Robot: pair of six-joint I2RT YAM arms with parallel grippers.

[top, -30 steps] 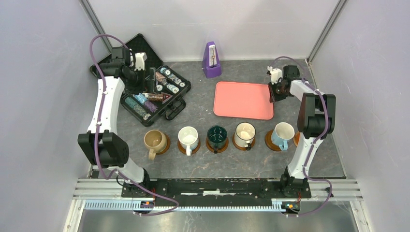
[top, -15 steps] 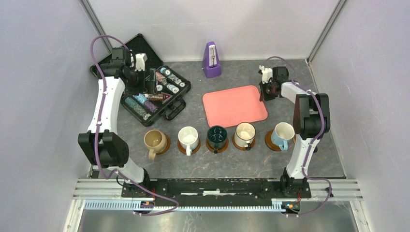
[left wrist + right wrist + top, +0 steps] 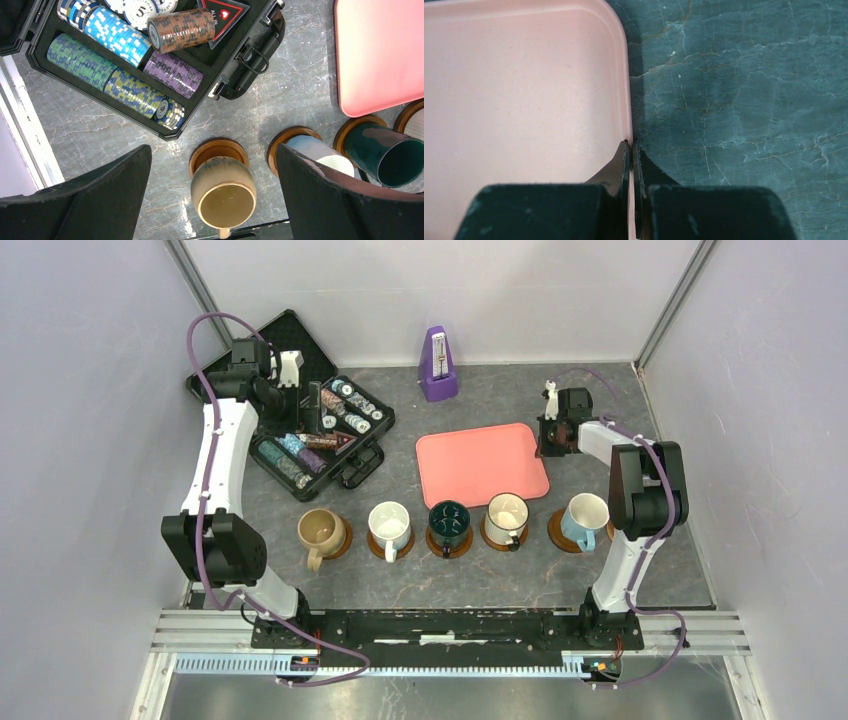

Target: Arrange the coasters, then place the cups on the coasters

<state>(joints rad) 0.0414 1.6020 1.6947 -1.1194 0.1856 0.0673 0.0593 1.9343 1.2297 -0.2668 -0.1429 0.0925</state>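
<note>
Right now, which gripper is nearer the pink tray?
Right. The right gripper pinches the pink tray by its edge; the left gripper hangs open over the poker chip case, farther left.

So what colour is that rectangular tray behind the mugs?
Plain salmon pink, no pattern. The tray shows best in the top external view.

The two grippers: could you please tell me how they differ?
The left gripper is open; the right gripper is shut on the rim of the pink tray. The left gripper hangs in the air, touching nothing; the right gripper sits low at its edge. Both have black fingers.
</note>
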